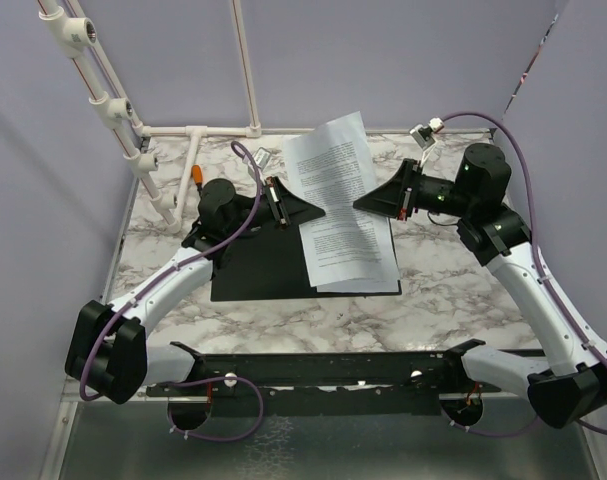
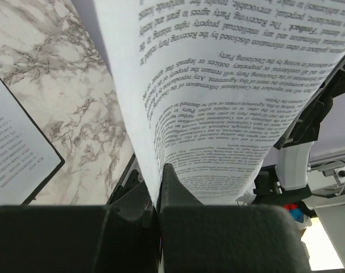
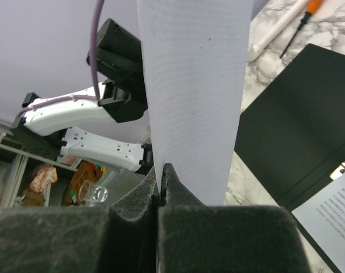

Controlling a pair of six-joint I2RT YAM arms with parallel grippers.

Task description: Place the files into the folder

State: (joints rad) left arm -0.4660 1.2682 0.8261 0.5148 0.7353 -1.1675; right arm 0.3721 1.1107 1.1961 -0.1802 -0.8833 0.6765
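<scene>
I have left gripper [image 1: 321, 212] and right gripper [image 1: 360, 205] pinched tight on one printed sheet [image 1: 333, 160] at opposite edges, raised over open black folder [image 1: 258, 265], second sheet [image 1: 351, 255] on its right half, orange-handled screwdriver [image 1: 199, 173] behind

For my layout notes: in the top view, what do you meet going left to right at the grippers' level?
White pipe frame → screwdriver → left gripper → held sheet → right gripper.

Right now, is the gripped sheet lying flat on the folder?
No, the sheet is held up above the open folder, pinched in the left and right jaws.
</scene>
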